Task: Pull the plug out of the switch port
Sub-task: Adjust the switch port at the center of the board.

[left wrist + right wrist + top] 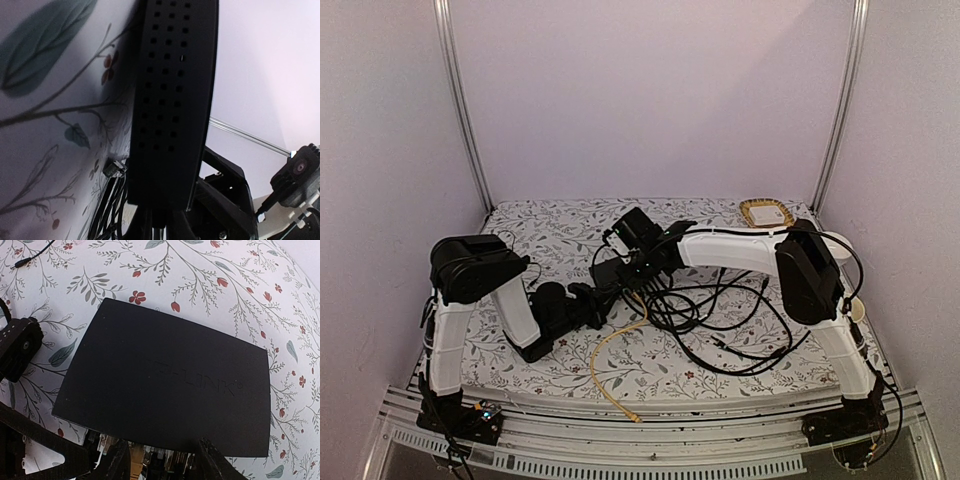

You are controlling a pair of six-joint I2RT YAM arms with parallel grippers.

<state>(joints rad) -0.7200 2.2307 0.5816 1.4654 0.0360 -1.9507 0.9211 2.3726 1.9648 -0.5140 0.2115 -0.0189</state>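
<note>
Switch [165,385] lies flat on the flowered tablecloth [540,225], lid up, near the middle of the table between the two arms. Faint brand lettering shows on the lid. The port edge faces the right gripper [164,447].

Right gripper: fingers [215,462] stand apart, one on each side of a stretch of the port edge. Between them, just under that edge, sits a yellowish plug [135,462]. It is partly hidden, and no contact with either finger can be made out.

Left gripper [592,303]: reaches in low from the left and is turned on its side. Its wrist view is filled by the switch's narrow wall with rows of vent holes, very close. Fingers are together at the foot of that wall; whether they pinch any part of the box cannot be told.

Yellow cable [605,355] runs from the switch area toward the near edge of the table, free end loose. A tangle of black cables [720,320] lies right of the switch, under the right arm. A small white box [767,213] sits in a shallow tray at the far right corner, well apart.
</note>
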